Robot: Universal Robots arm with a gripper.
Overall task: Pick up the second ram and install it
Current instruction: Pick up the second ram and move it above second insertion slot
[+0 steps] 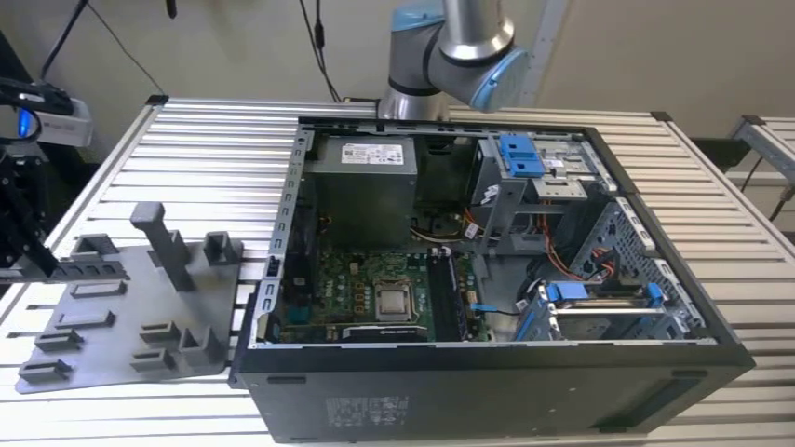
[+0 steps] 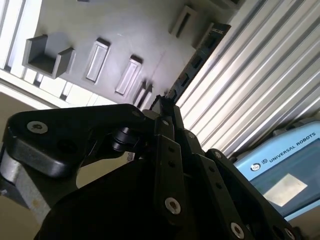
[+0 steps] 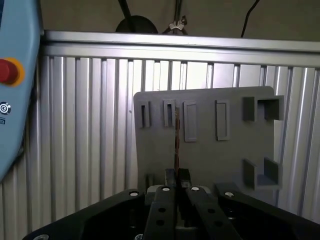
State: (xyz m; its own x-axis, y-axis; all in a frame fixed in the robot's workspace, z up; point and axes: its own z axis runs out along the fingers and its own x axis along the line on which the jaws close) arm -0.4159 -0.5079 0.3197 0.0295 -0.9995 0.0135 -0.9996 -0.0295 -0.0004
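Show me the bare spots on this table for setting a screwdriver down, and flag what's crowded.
Free: the slats between the grey fixture plate and the table's far edge, and the strip on the exterior view's right of the computer case. Crowded: inside the case, and over the plate, where the gripper holds the second ram.

- You have a ribbed bare-metal table [image 1: 211, 140], softly shiny.
- Your fixture plate [image 1: 137, 307] is smooth, matt grey plastic.
- The second ram [image 2: 200, 57] looks dark and matt.
- The gripper [image 3: 176, 175] is matt black with bright screws.
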